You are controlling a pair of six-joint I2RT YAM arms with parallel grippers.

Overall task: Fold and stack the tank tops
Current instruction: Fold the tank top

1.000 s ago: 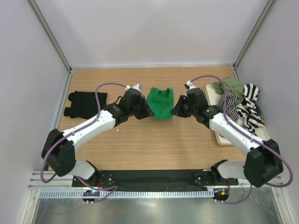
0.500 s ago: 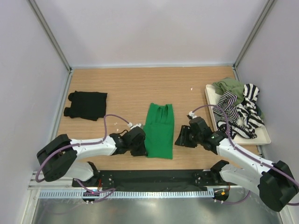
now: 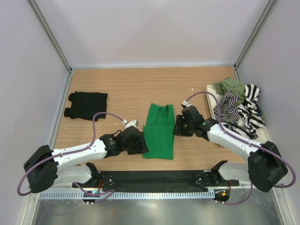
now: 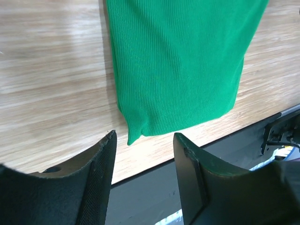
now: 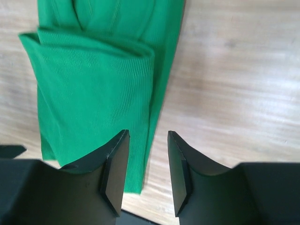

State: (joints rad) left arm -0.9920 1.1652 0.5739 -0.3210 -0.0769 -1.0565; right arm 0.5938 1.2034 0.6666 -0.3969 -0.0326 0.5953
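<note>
The bright green tank top lies flat and lengthwise on the wooden table near its front edge, folded into a long strip. My left gripper stands open at the strip's near left corner, nothing between its fingers; the wrist view shows the green cloth just ahead of the left gripper. My right gripper is open beside the strip's right edge; the green top and its edge lie below the open right gripper, ungripped. A folded black tank top rests at the left.
A white tray at the right holds a heap with an olive top and a black-and-white striped top. The black base rail runs along the table's near edge. Grey walls enclose three sides.
Both grippers, shut on the green top mid-table, drew it toward the near edge and stretched it long. They have since opened and let go; the right one moved back up the strip's side.
</note>
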